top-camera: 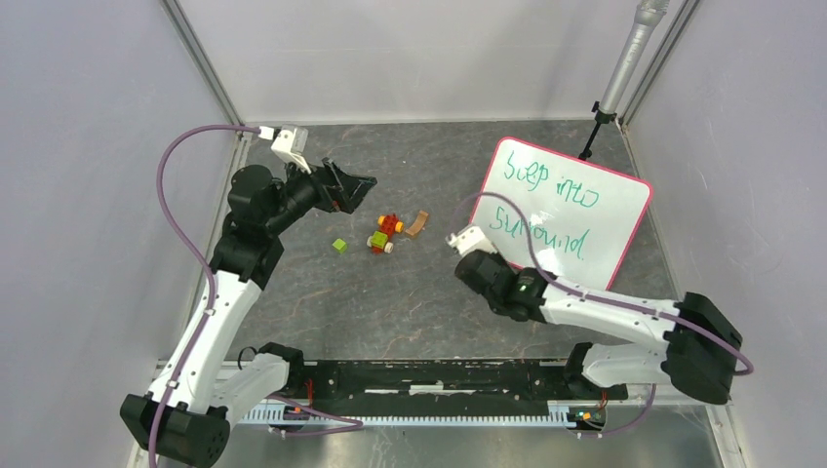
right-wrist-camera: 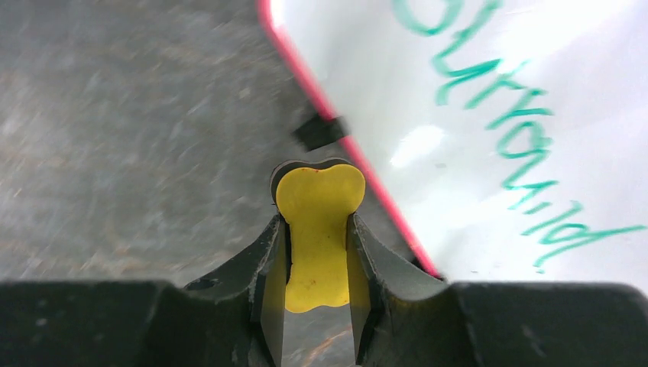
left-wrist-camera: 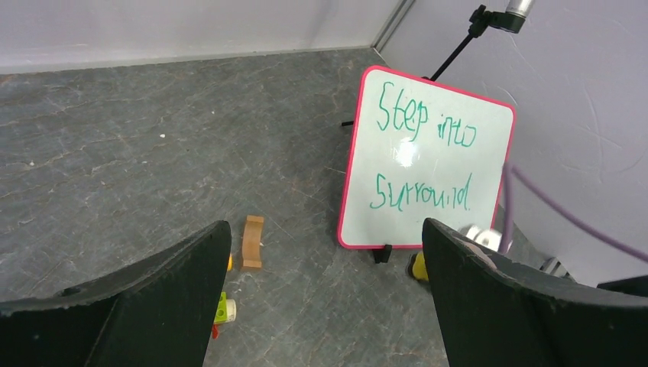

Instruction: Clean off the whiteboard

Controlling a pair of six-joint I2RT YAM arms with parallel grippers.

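The whiteboard (top-camera: 569, 210) stands tilted at the right of the table, white with a pink-red frame and green writing. It also shows in the left wrist view (left-wrist-camera: 425, 164) and the right wrist view (right-wrist-camera: 489, 115). My right gripper (right-wrist-camera: 319, 245) is shut on a yellow eraser (right-wrist-camera: 317, 233) and holds it just left of the board's lower left edge, near a black foot (right-wrist-camera: 319, 131). In the top view the right gripper (top-camera: 478, 261) sits at the board's lower left corner. My left gripper (top-camera: 349, 185) is open and empty, raised at the left and pointing toward the board.
Small toy pieces lie mid-table: a green cube (top-camera: 338, 246), a red and yellow cluster (top-camera: 384, 234) and a brown arch block (top-camera: 417, 223). A black stand (top-camera: 592, 132) with a grey pole rises behind the board. Walls enclose the table on three sides.
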